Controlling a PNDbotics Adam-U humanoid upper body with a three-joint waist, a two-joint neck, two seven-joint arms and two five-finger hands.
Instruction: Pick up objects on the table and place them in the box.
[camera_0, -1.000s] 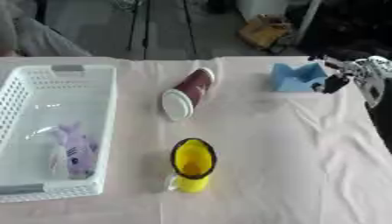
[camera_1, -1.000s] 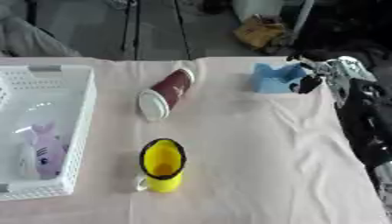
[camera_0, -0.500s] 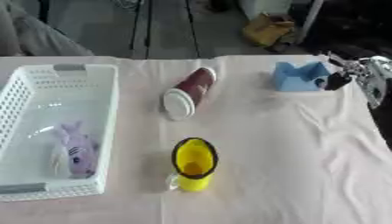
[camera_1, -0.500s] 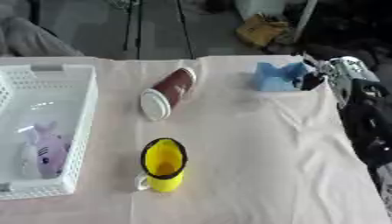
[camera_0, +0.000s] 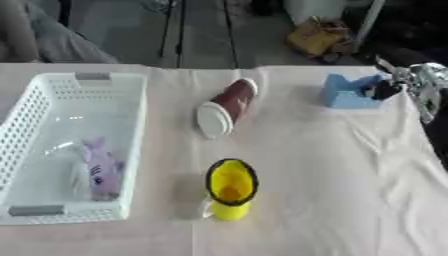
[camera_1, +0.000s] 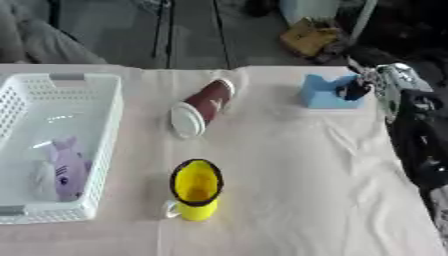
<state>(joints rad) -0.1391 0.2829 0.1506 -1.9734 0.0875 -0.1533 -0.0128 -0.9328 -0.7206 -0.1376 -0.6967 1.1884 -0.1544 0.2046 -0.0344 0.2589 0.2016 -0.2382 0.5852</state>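
Note:
A blue block (camera_0: 348, 93) lies on the cloth-covered table (camera_0: 332, 175) at the far right. My right hand (camera_1: 385, 82) comes in from the right edge, its dark fingers (camera_0: 381, 90) open at the block's right end. A maroon cup with a white lid (camera_0: 226, 106) lies on its side in the middle. Nearer to me stands a yellow mug (camera_0: 231, 188), upright. The white basket (camera_0: 131, 115) at the left holds a purple toy shark (camera_0: 101, 169). My left hand shows in neither view.
The table's right edge runs just past the blue block, with my dark arm (camera_1: 420, 145) along it. Beyond the far edge are a tripod's legs (camera_0: 179, 30) and a yellowish thing on the floor (camera_0: 317, 37).
The whole picture has shifted slightly, so the camera moved. My right hand stays at the blue block's right end; cup, mug and basket lie as before.

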